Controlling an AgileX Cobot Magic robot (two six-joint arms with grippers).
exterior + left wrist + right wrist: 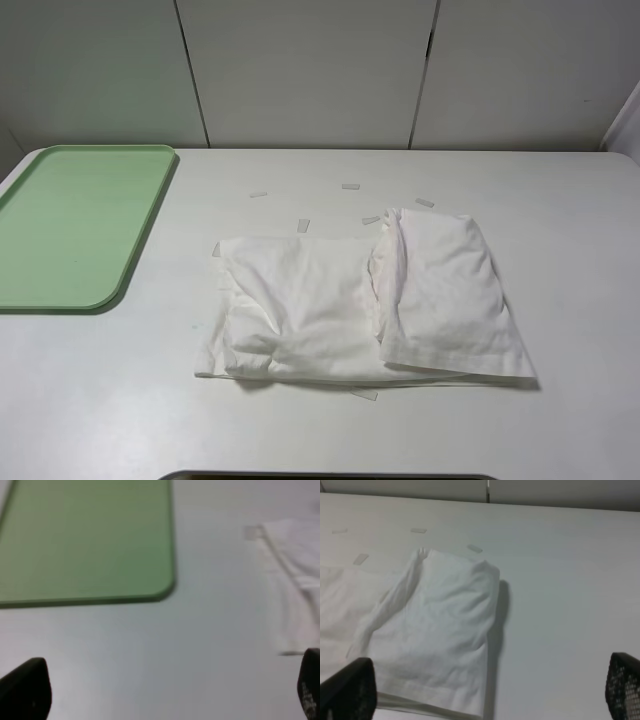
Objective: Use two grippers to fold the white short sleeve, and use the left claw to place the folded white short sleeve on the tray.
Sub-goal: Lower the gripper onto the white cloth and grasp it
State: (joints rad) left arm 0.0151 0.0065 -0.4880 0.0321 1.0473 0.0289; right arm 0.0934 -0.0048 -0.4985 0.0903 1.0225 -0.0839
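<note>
Tray [80, 230], pale green: lies flat at ten o'clock on the white table [560, 200] in the high view, reaching the far-left corner. Left gripper [167, 687]: shows only in its own wrist view, as two black fingertips [25, 690] spread wide apart, only bare tabletop between them; hangs over the stretch between the tray's rounded corner and the shirt's edge. White short sleeve [350, 305]: lies near the centre of the table, spreading toward four o'clock, well apart from the tray; folded into a rumpled rectangle, with a second folded layer stacked on its three-o'clock half and a hem running along the six-o'clock edge. Tape strips [350, 186]: dotted on the table at twelve o'clock of the shirt, one more peeping out from under its six-o'clock edge. Right gripper [486, 687]: seen only from its own wrist, black mesh-textured fingertips [625, 687] standing wide, gripping nothing; looks down on the shirt's stacked layer and the bare table beside it.
</note>
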